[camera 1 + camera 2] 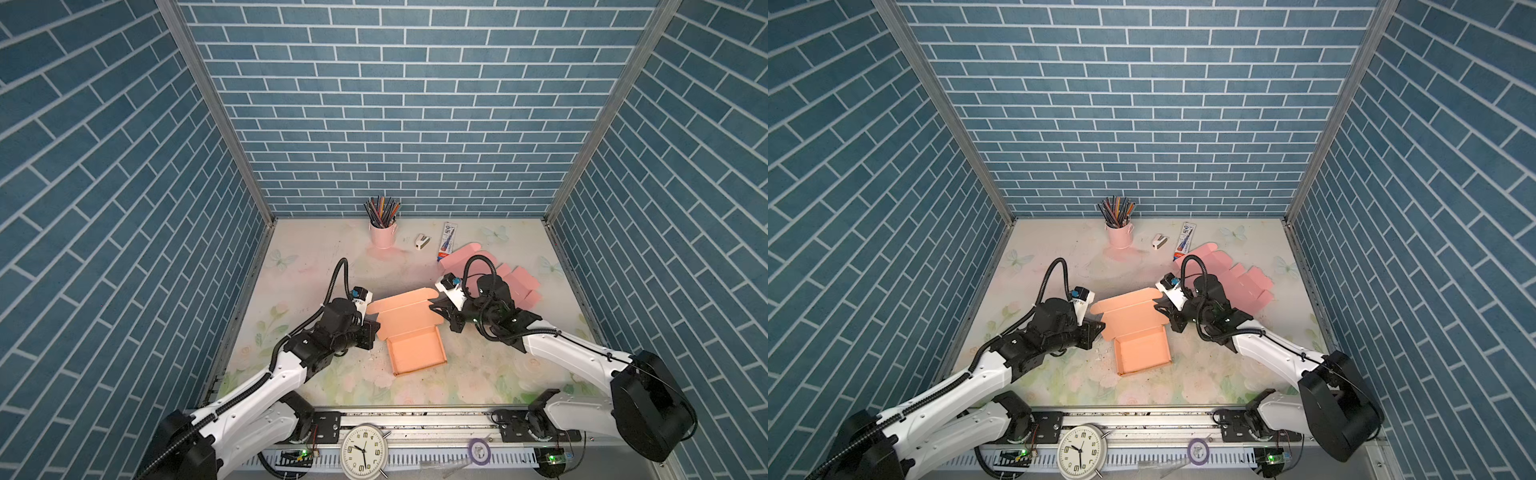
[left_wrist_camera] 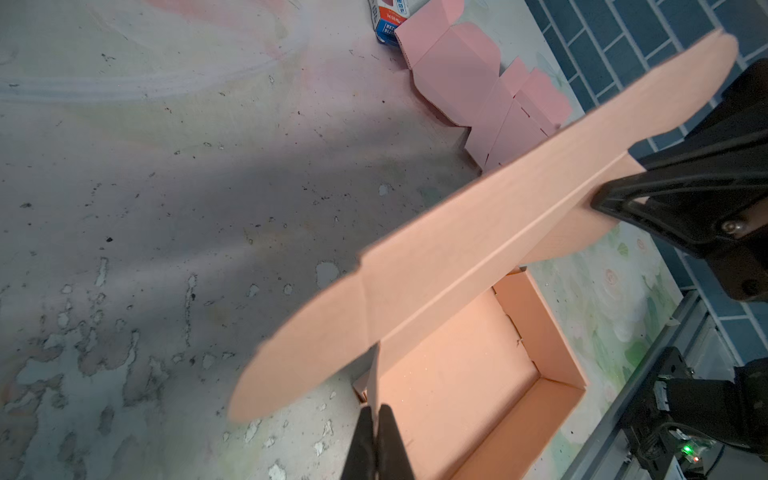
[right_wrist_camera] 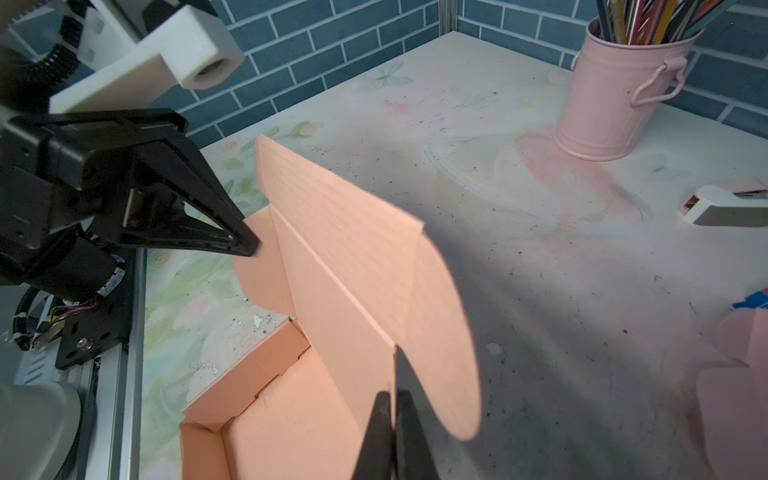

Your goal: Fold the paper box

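Peach cardboard: the box (image 1: 417, 353) sits at the lower centre of both top views on the flowered table (image 1: 316, 266). Its shallow tray is formed and open upward. The lid (image 1: 401, 313) is raised at a slant on the side toward the back wall.

My left claw (image 2: 376, 415) is pinched together on an edge of the lid near its rounded side flap; the wrist view shows both fingers pressed flat on the card. My right claw (image 3: 392, 399) is clamped the same way on the lid's opposite edge, beside the other rounded flap. Each claw comes in from its own side of the frame, with the lid between them.

Flat pink card sheets (image 1: 517, 282) lie right of centre. At the upper middle of the table stands a pink pail (image 1: 382, 237) of pencils (image 1: 382, 210). Just right of it is what I take to be a stapler (image 1: 422, 242), too small to be sure.
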Robot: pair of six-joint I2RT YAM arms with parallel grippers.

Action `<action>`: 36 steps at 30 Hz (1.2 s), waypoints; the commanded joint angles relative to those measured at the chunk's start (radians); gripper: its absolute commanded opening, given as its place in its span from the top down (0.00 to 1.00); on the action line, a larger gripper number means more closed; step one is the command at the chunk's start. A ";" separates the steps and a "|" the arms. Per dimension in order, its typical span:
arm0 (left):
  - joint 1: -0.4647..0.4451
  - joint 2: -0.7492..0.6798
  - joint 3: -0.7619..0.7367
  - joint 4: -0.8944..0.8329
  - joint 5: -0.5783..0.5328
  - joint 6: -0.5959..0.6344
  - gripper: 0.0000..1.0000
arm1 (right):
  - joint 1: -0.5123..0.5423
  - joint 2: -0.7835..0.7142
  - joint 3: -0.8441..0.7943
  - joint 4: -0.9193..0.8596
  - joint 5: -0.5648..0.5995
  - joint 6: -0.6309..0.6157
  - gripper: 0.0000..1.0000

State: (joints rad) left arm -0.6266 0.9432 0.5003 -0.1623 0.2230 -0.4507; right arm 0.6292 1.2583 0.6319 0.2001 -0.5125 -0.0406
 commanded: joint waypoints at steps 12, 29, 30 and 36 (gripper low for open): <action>-0.013 0.097 0.122 0.031 -0.130 0.045 1.00 | 0.010 0.054 0.126 -0.048 0.146 0.100 0.90; -0.013 0.133 0.123 0.034 -0.159 0.076 1.00 | 0.011 0.162 0.189 -0.103 0.173 0.129 0.91; -0.013 0.135 0.123 0.039 -0.160 0.076 1.00 | 0.011 0.164 0.193 -0.110 0.174 0.130 0.93; -0.013 0.153 0.131 0.069 -0.181 0.071 1.00 | 0.014 0.166 0.210 -0.120 0.154 0.150 0.93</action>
State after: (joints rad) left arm -0.6357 1.0828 0.6025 -0.1333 0.0719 -0.3843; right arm 0.6395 1.4170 0.8104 0.1020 -0.3508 0.0769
